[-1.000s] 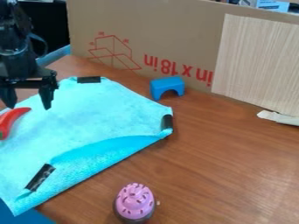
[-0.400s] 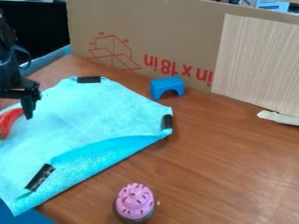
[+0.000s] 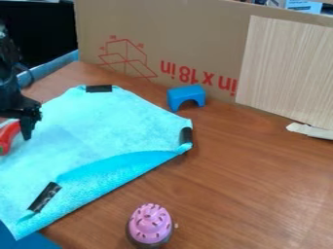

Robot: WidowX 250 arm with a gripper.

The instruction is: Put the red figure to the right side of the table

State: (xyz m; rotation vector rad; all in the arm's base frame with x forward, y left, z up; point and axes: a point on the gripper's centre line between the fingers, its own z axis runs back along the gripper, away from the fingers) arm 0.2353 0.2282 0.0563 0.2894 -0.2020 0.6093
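A red, curved, pepper-shaped figure [image 3: 8, 137] with a bit of green at its near end lies at the left edge of the view, on a light-blue cloth [image 3: 84, 126] spread over the brown wooden tabletop [image 3: 247, 180]. Its long axis runs at a slant, from the green end nearest the camera up and away to the right; the far end is partly hidden behind the black robot hand [image 3: 25, 116]. The hand hangs just above and beside that far end, so most of the visible red lies below and to the left of it. The hand is open, not grasping the figure; whether the two touch cannot be told. Well apart from them, a blue plastic arch block [image 3: 187, 96] stands beyond the cloth, near a cardboard wall [image 3: 195, 44], and a pink-topped toy cupcake [image 3: 150, 223] stands upright near the camera.
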